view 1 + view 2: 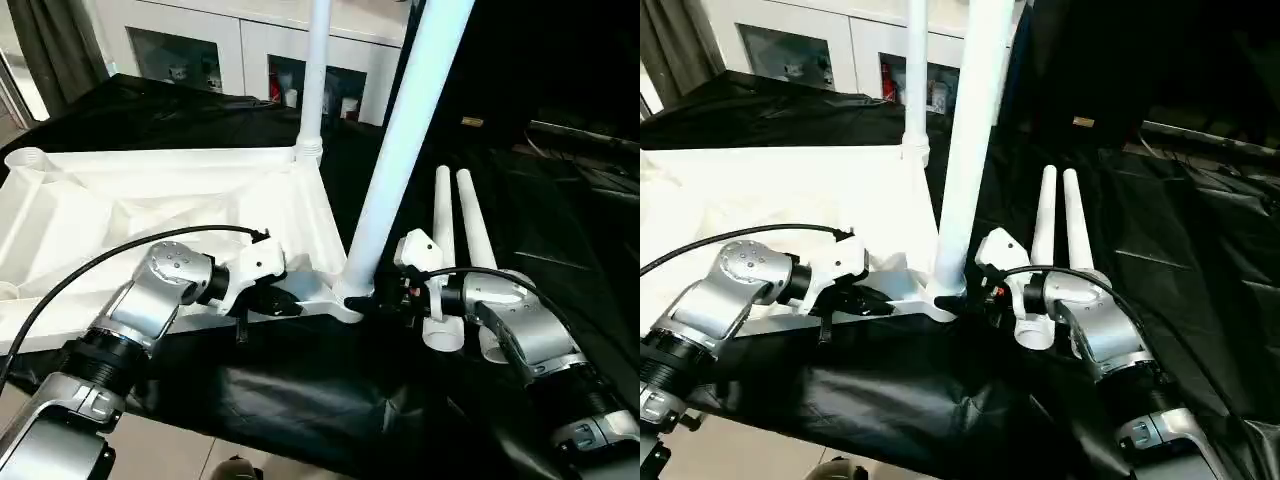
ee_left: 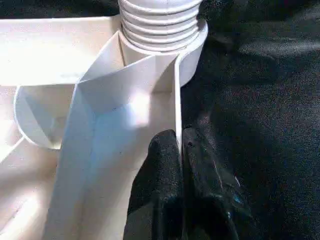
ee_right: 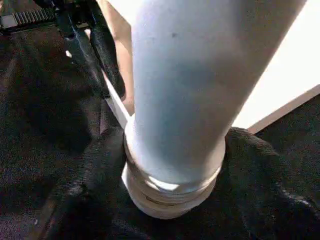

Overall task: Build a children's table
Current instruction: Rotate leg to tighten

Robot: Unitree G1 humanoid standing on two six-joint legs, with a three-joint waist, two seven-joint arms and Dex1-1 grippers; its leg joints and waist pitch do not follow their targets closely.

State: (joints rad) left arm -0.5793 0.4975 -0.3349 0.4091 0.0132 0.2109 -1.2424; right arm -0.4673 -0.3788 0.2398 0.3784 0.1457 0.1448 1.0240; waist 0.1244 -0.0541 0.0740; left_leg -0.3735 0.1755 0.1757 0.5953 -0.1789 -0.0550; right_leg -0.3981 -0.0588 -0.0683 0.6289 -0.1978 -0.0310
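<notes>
The tabletop [image 1: 150,210] lies underside up on the black cloth [image 1: 330,400] in front of you, one leg [image 1: 316,80] upright in its far corner socket and another leg [image 1: 400,150] tilted in the near one. Your left gripper [image 2: 180,150] pinches the tabletop's near rim wall, its fingers closed on it. Your right gripper [image 1: 385,298] straddles the tilted leg's base; you cannot tell whether its fingers clamp it. Two spare legs [image 1: 458,230] lie just beyond your right wrist.
</notes>
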